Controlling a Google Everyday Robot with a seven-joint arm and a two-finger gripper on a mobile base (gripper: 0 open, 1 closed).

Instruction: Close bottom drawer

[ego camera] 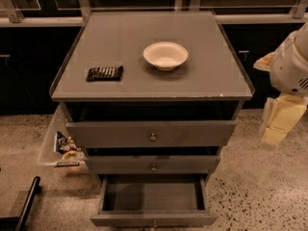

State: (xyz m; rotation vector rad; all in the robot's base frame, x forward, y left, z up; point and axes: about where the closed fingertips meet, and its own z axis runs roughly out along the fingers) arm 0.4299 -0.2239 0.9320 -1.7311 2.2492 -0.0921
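Note:
The grey cabinet [144, 88] stands in the middle of the camera view. Its bottom drawer [154, 219] is pulled far out toward me, and its inside shows nothing in it. A small round knob [154, 223] sits on its slim front at the frame's lower edge. The middle drawer [153, 164] and the taller top drawer [151, 134] each stand slightly out. My arm's white body [291, 66] is at the right edge. My gripper [280, 121], cream-coloured, hangs below it, to the right of the cabinet at top-drawer height and apart from it.
A white bowl [165, 55] and a dark flat packet [104, 73] lie on the cabinet top. A clear plastic bin with snack packs [61, 146] stands on the speckled floor to the cabinet's left. A black bar [26, 201] lies at the bottom left. Dark cabinets line the back wall.

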